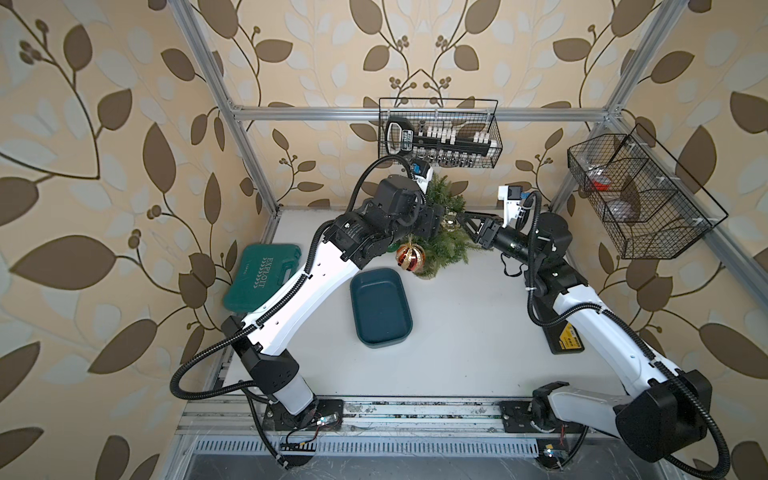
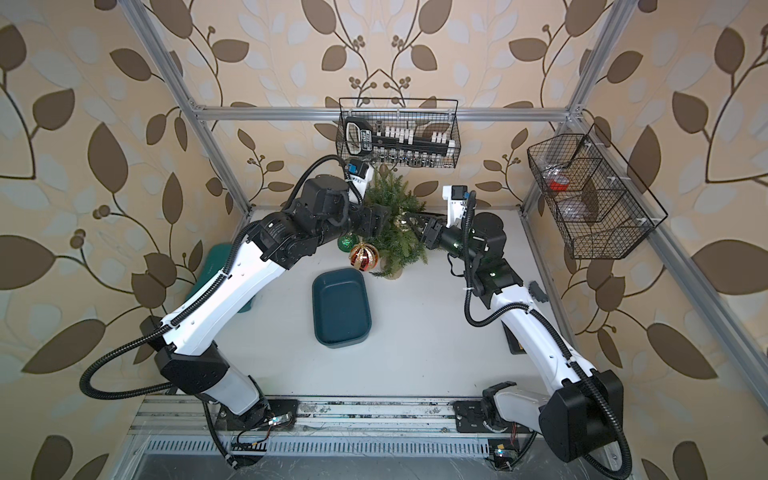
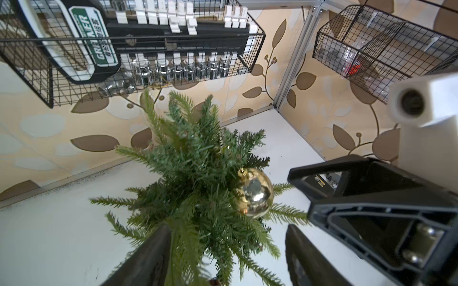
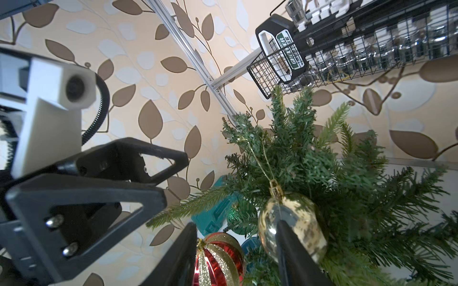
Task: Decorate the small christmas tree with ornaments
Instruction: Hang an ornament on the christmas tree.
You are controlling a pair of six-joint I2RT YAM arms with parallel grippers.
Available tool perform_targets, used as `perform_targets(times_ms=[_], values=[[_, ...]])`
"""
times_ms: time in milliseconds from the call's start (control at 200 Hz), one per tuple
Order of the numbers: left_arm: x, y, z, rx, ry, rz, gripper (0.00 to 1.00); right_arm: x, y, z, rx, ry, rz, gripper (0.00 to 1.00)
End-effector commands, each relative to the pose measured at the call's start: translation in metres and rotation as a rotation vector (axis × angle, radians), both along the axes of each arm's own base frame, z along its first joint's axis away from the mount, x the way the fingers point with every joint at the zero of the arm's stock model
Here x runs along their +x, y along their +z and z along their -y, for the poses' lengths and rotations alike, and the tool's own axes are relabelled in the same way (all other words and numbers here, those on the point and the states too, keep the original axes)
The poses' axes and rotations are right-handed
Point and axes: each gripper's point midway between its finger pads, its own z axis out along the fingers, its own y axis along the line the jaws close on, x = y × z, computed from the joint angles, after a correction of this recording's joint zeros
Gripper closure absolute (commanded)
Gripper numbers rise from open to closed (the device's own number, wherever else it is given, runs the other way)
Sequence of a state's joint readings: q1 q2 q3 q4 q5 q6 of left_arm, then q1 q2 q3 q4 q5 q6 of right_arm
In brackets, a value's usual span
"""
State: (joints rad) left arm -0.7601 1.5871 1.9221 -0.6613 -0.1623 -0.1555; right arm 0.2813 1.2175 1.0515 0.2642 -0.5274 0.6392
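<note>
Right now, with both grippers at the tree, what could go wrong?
1. The right gripper stands open with one finger right by the gold bauble; backing out could nudge it off its branch, where only a thin loop holds it.
2. The left gripper is open with branches of the tree between its fingers; pulling away might snag them and tip the tree, shaking the red bauble loose.

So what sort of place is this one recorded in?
Probably a lab robot cell dressed up as a home: an aluminium frame encloses the white table, leaf-print wallpaper covers the walls, and a wire basket of tools hangs from it.
</note>
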Motion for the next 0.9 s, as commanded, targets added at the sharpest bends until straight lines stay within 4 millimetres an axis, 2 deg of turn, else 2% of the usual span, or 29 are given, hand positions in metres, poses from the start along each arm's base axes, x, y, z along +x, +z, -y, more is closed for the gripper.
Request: perform_targets(times_ms=[0,155,250,275,355,510,535,585,680,705,715,895], values=[[-0.012,0.029,-0.019,-0.077,0.037,0.056,0.27,-0.009,-0.002,0.0,-0.009,0.004,-0.006,0.5],[-0.025,0.015,-0.028,-0.068,0.036,0.006,0.27,-0.024,-0.003,0.0,-0.035,0.017,-0.018,0.5],[-0.027,0.0,-0.027,-0.053,0.028,-0.041,0.27,-0.032,-0.007,0.001,-0.061,0.02,-0.035,0.5],[-0.035,0.009,-0.033,-0.074,0.022,-0.029,0.27,-0.034,-0.008,0.001,-0.066,0.023,-0.038,0.5],[-0.042,0.006,-0.034,-0.079,0.009,-0.052,0.26,-0.041,-0.012,0.002,-0.082,0.029,-0.053,0.49],[-0.055,0.001,-0.041,-0.089,-0.002,-0.087,0.23,-0.057,-0.024,0.005,-0.12,0.037,-0.074,0.35],[-0.057,0.0,-0.042,-0.092,-0.003,-0.09,0.23,-0.059,-0.026,0.006,-0.125,0.035,-0.078,0.28],[-0.059,-0.004,-0.046,-0.089,0.004,-0.094,0.21,-0.063,-0.031,0.007,-0.133,0.036,-0.09,0.22],[-0.063,-0.013,-0.055,-0.078,0.027,-0.112,0.17,-0.07,-0.039,0.008,-0.148,0.043,-0.103,0.17],[-0.064,-0.016,-0.057,-0.077,0.033,-0.118,0.16,-0.071,-0.04,0.009,-0.15,0.042,-0.105,0.03],[-0.064,-0.017,-0.058,-0.076,0.035,-0.12,0.15,-0.072,-0.04,0.009,-0.152,0.043,-0.106,0.01],[-0.074,-0.029,-0.07,-0.083,0.051,-0.148,0.01,-0.082,-0.05,0.009,-0.169,0.063,-0.124,0.0]])
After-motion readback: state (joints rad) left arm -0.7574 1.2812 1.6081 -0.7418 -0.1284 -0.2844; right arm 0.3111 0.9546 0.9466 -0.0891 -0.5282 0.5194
